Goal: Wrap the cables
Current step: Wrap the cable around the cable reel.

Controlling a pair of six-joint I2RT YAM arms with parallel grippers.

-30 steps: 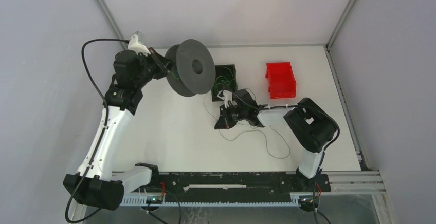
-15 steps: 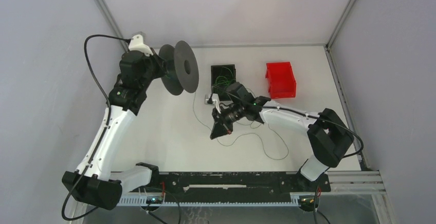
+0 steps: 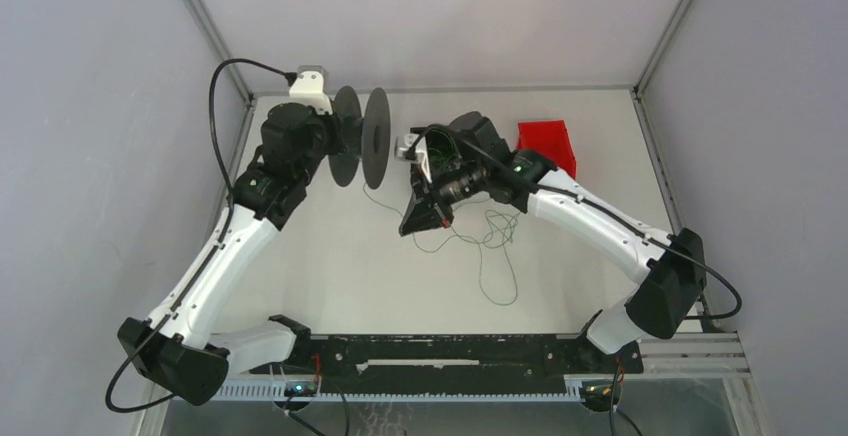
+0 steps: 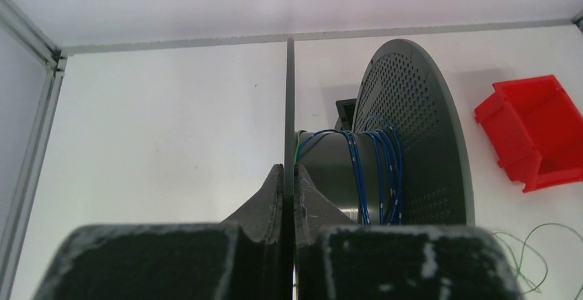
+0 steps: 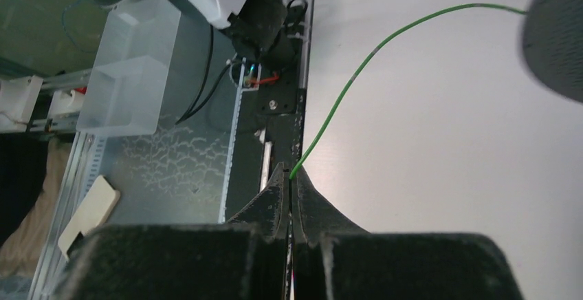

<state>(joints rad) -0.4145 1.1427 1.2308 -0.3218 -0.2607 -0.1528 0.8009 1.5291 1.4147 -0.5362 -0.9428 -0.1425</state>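
A dark grey spool hangs edge-on in the air at the back left. My left gripper is shut on its near flange; blue cable is wound on the core. My right gripper is shut on a thin green cable that runs up toward the spool. Loose green cable lies in loops on the table below the right arm.
A red bin stands at the back right, partly behind the right arm; it also shows in the left wrist view. The black rail with the arm bases runs along the near edge. Grey walls close the left, back and right.
The left arm has turned the spool edge-on. The right gripper has lifted with the green cable, moving back and left toward the spool, now covering the black tray.
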